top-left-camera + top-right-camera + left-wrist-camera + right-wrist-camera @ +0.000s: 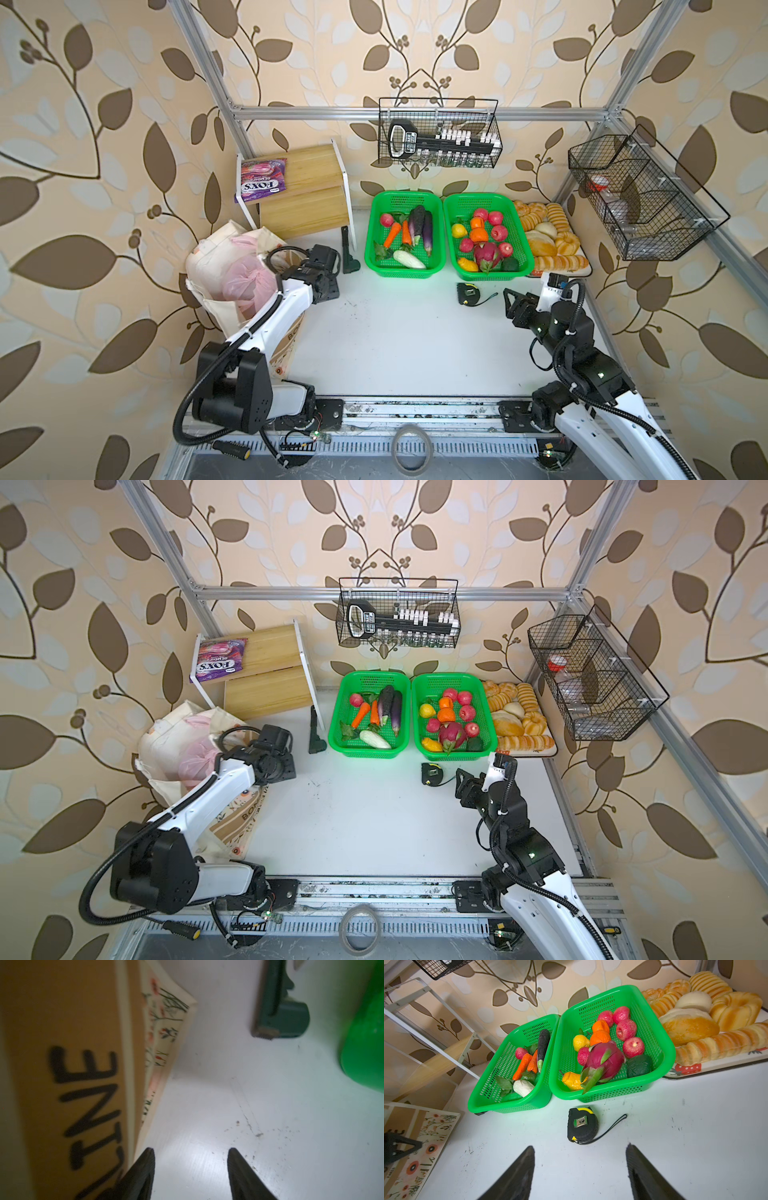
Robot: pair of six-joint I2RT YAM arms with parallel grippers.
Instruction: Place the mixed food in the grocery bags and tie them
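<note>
Beside the tote (203,266) that cradles the pink bag (249,282), the left gripper (191,1167) hangs open, empty; the right gripper (580,1167) likewise, apparently waiting.

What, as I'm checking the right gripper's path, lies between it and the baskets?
A tape measure lies there, plain in the right wrist view.

Both top views are bright and evenly lit from above, with soft shadows on the white tabletop (395,340), a green tint beside the green baskets (399,272), and wallpaper (62,166) that looks stretched and soft toward the picture edges. The left wrist view is dimmer and blurred: the canvas tote (72,1084) near the lens is out of focus, and pale glare lies on the tabletop. The right wrist view is sharp but stretched at its corners.
</note>
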